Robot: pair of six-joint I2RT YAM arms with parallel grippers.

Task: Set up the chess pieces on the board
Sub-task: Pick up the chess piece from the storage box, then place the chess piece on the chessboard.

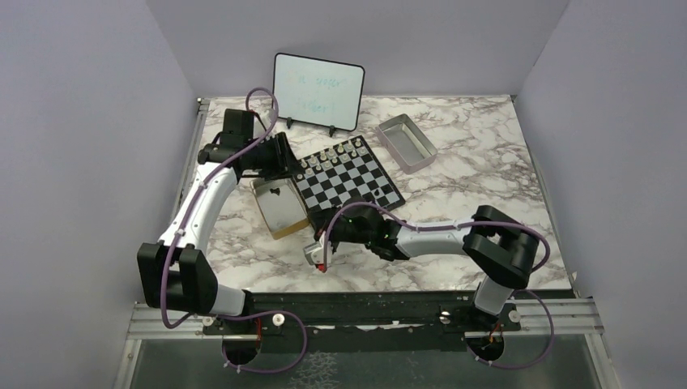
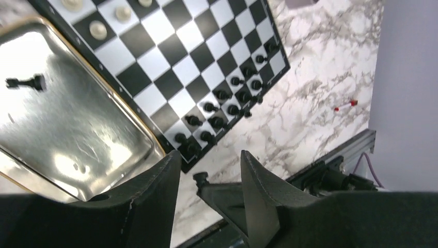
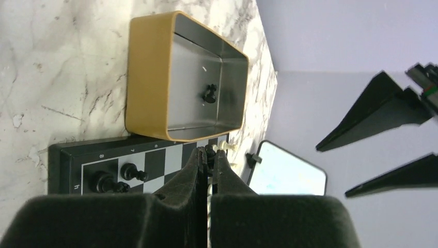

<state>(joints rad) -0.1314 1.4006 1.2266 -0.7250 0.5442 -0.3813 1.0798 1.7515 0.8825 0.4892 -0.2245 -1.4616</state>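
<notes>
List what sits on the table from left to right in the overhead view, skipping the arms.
tan box → chessboard → grey metal tray

The table [image 1: 486,182] looks like smooth marble stone. The box [image 3: 147,77] is dull tan outside and shiny metal inside, and the tray [image 1: 424,159] is grey metal with a soft shine. The board [image 2: 170,57] is glossy, the chess pieces [image 2: 217,122] look like shiny black and cream plastic, and the left gripper [image 2: 209,157] is dull black.
</notes>
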